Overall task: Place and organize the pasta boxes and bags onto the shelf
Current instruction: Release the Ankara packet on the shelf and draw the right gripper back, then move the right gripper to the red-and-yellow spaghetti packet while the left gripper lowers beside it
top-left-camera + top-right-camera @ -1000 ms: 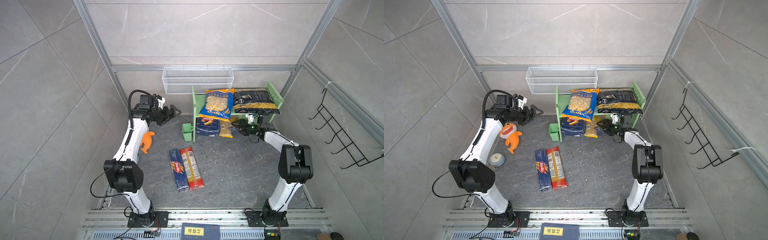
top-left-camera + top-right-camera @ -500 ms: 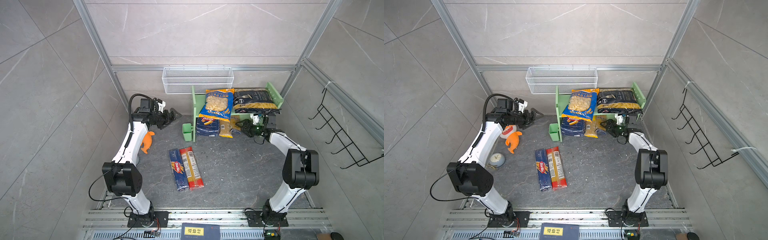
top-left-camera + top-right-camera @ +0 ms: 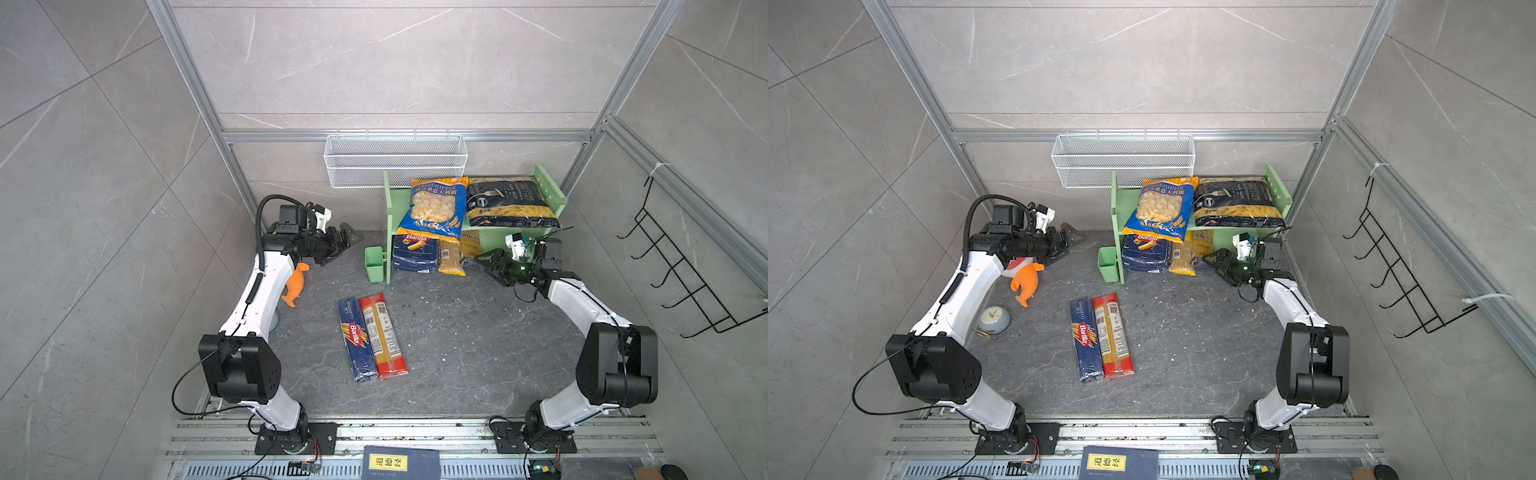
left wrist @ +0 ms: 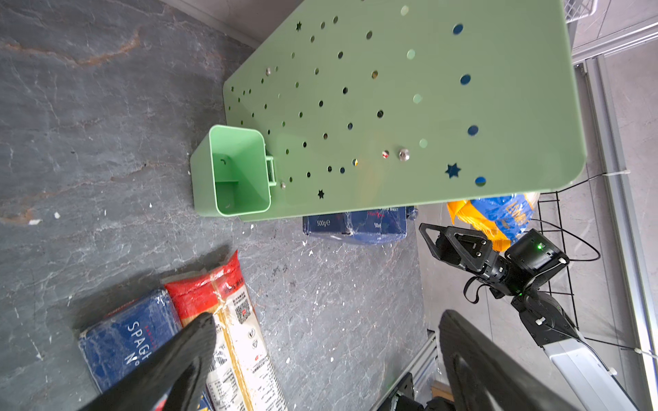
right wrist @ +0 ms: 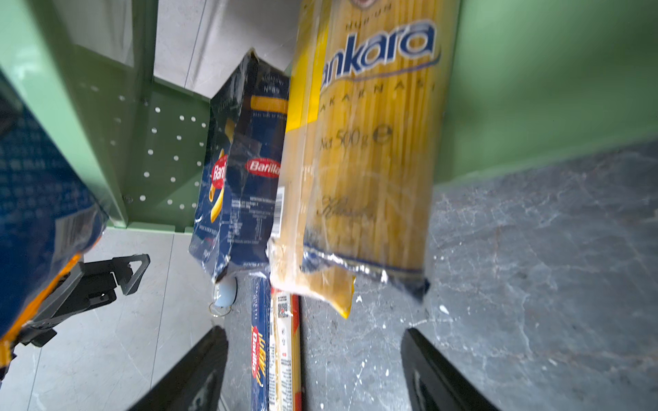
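Note:
The mint-green shelf [image 3: 390, 216] stands at the back. An orange-and-blue bag [image 3: 434, 208] and a black-and-clear bag [image 3: 509, 203] lie on its upper tier. Below sit a squat Barilla box [image 3: 415, 253] and yellow spaghetti packs [image 5: 374, 160]. A long blue Barilla pack [image 3: 353, 336] and a red spaghetti pack [image 3: 382, 336] lie side by side on the floor. My left gripper [image 3: 347, 247] hangs open and empty, left of the shelf. In front of the lower tier my right gripper [image 3: 488, 266] is open and empty, just short of the yellow packs.
A white wire basket [image 3: 395, 160] hangs on the back wall, a black hook rack [image 3: 681, 274] on the right wall. A green cup [image 3: 374, 264] hangs on the shelf's side. An orange plush toy [image 3: 296, 284] and a small clock [image 3: 994, 319] lie at the left. A dark blue book [image 3: 401, 463] lies at the front.
My right gripper has opened wider and its arm has drawn back from the lower tier. The left gripper has dropped a little toward the front.

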